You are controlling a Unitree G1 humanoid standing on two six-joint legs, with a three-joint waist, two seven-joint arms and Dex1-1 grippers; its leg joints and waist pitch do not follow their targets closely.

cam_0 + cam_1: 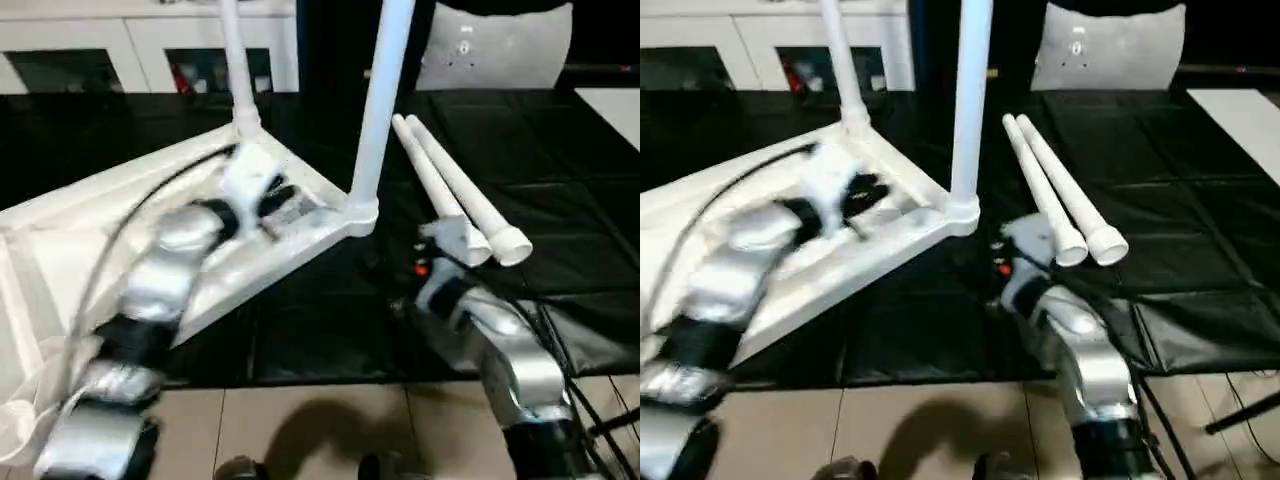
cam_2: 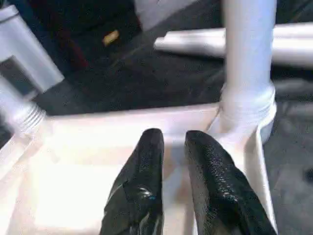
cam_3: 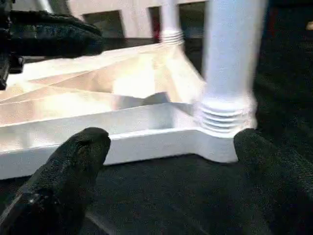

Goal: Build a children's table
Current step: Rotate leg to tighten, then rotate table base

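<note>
The children's table top (image 1: 60,230) lies upside down on the black padded surface, ribs facing up. Two white legs stand upright in corner sockets, one at the near corner (image 1: 380,110) and one at the far corner (image 1: 236,60). Two loose legs (image 1: 455,185) lie side by side on the mat to the right. My left gripper (image 2: 171,137) hovers over the underside near the ribs, its fingers a little apart with nothing between them. My right gripper (image 3: 171,142) stands wide open, low in front of the near corner socket (image 3: 225,117), holding nothing.
White cabinets (image 1: 150,40) line the back wall. A pale panel (image 1: 500,45) stands behind the mat, and a white surface (image 1: 615,105) shows at the far right. Tiled floor (image 1: 320,430) lies below the mat's front edge. A black cable (image 1: 130,215) runs along my left arm.
</note>
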